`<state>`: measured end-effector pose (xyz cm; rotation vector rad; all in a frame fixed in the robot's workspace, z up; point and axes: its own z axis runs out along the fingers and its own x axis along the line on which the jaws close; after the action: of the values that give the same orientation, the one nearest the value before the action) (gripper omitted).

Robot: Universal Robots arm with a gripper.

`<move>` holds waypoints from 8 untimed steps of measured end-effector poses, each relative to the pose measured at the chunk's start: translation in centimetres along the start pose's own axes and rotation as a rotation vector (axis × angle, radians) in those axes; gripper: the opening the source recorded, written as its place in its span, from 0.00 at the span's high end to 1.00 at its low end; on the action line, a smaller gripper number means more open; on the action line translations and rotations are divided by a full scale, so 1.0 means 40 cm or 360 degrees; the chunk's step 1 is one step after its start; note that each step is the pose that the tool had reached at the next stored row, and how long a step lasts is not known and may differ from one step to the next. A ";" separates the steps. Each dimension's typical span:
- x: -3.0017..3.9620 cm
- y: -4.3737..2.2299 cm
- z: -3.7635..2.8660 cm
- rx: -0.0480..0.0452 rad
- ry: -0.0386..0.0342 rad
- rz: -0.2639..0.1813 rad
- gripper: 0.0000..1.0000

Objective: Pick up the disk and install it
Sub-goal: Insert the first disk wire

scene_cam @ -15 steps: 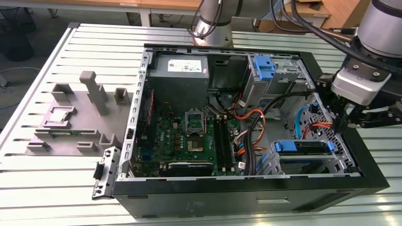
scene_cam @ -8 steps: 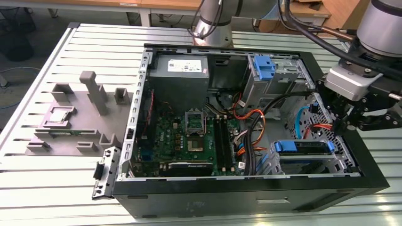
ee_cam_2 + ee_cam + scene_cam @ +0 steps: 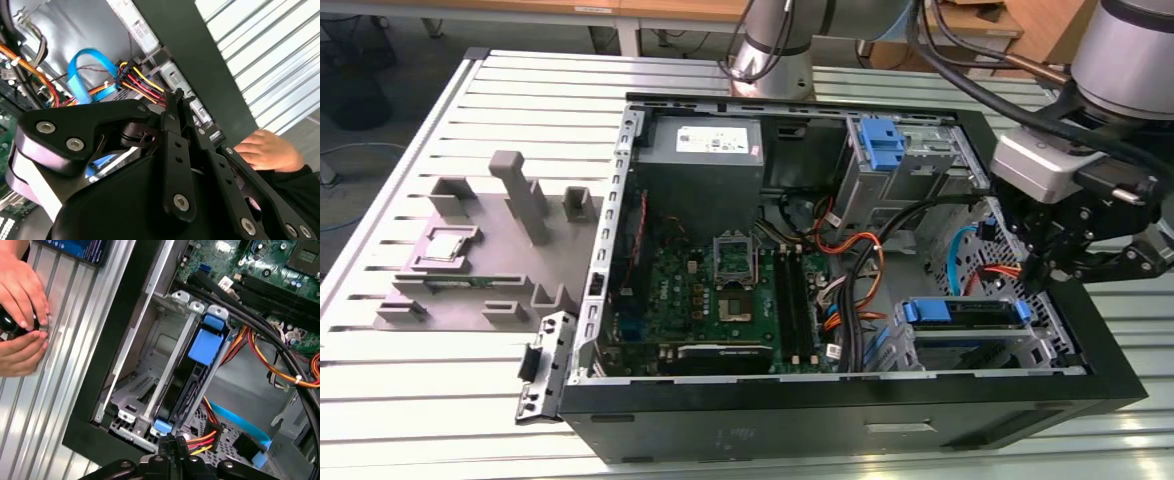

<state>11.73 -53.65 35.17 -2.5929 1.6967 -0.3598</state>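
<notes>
**Entry: disk seated in drive cage, pincer nearly closed beside it**

- Desk (image 3: pixel 480 420): slatted metal top. It carries an open black computer case (image 3: pixel 854 425) lying on its side.
- Disk (image 3: pixel 961 312): sits in the drive cage in the case corner toward the exterior view's right, at the desk's near edge. Its blue bracket faces up. In the first wrist view the disk (image 3: pixel 200 365) appears edge-on, standing between the cage's metal rails with the blue tab at its end.
- Pincer (image 3: pixel 1065 262): hangs over the case's wall on the exterior view's right, just above and beside the drive cage. In both wrist views the black fingers are nearly closed, with a narrow gap between their tips. The pincer is apart from the disk.
- Cables: a red, yellow and black power bundle (image 3: pixel 140 82) and a flat blue data cable (image 3: pixel 82 65) lie close to the fingertips.
- Inside the case: green motherboard (image 3: pixel 720 290), grey power supply box (image 3: pixel 707 145) and a tall blue latch piece (image 3: pixel 881 145) toward the far wall.
- Grey fixture (image 3: pixel 480 250): stands on the desk toward the exterior view's left, right beside the case.
- Person's hands (image 3: pixel 20 315): rest on the desk slats outside the case wall, closed around a small dark object. One hand (image 3: pixel 270 152) also shows in the second wrist view.
</notes>
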 end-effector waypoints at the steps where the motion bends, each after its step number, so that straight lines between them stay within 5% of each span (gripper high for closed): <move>1: -0.003 0.006 -0.001 0.0000 0.0000 0.0002 0.83; 4: -0.007 0.016 -0.003 -0.0003 0.0002 0.0020 0.83; 8: -0.007 0.016 -0.003 -0.0023 0.0019 0.0129 0.83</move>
<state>11.03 -53.64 35.13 -2.5278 1.8081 -0.3620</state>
